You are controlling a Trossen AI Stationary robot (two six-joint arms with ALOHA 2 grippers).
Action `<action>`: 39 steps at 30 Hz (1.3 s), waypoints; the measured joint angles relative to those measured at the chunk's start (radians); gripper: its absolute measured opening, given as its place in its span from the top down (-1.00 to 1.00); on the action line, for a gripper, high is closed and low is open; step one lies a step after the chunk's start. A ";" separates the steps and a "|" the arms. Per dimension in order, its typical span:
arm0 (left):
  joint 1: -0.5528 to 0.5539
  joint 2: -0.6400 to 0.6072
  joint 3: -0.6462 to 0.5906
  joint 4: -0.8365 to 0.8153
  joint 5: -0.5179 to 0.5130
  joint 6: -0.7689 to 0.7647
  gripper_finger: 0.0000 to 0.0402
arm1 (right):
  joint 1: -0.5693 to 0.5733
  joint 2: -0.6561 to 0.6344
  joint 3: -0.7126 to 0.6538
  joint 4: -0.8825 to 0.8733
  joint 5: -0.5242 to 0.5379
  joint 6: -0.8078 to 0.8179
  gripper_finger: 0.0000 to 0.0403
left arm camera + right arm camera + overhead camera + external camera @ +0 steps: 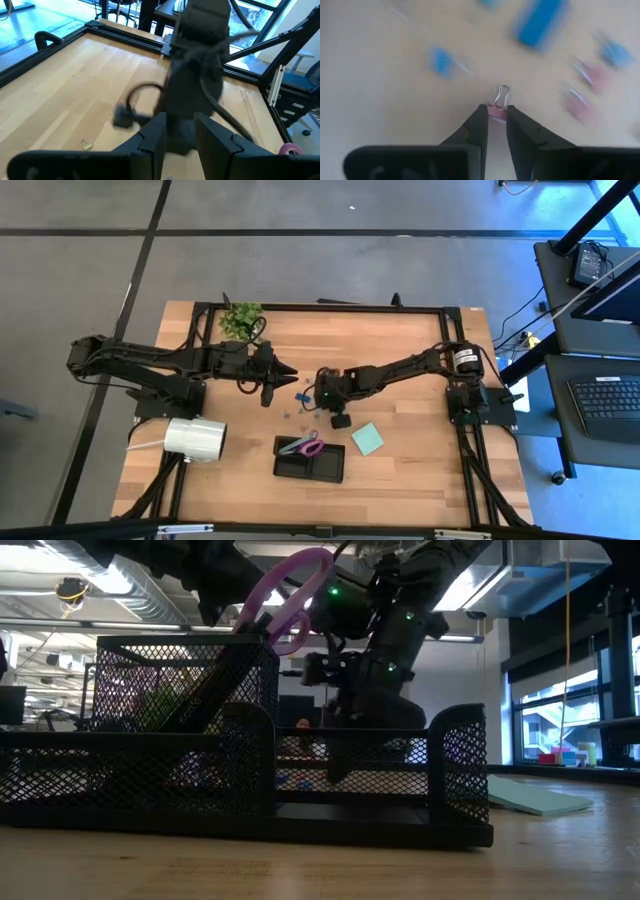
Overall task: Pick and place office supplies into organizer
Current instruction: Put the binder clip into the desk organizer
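Between the right gripper jaws, pinched tight, sits a small pink binder clip with silver wire handles.

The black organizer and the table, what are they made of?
The organizer looks like black metal wire mesh: you can see through tiny holes in its walls. The table looks like pale wood with a smooth finish: long plank strips and grain lines show, though it could be a wood-look coating.

The high view looks straight down on the pale wooden slatted table; the low view looks level through the black mesh organizer tray, which both share.
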 joint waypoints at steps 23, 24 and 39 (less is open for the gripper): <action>-0.008 -0.100 0.001 -0.151 0.179 -0.011 0.53 | 0.078 -0.182 0.378 -0.242 0.126 0.143 0.71; -0.015 -0.120 0.001 -0.185 0.198 -0.016 0.53 | 0.092 -0.182 0.384 -0.235 0.127 0.168 0.71; -0.147 -0.294 0.001 -0.611 0.243 -0.102 0.53 | 0.358 -0.154 0.410 0.149 0.209 0.391 0.71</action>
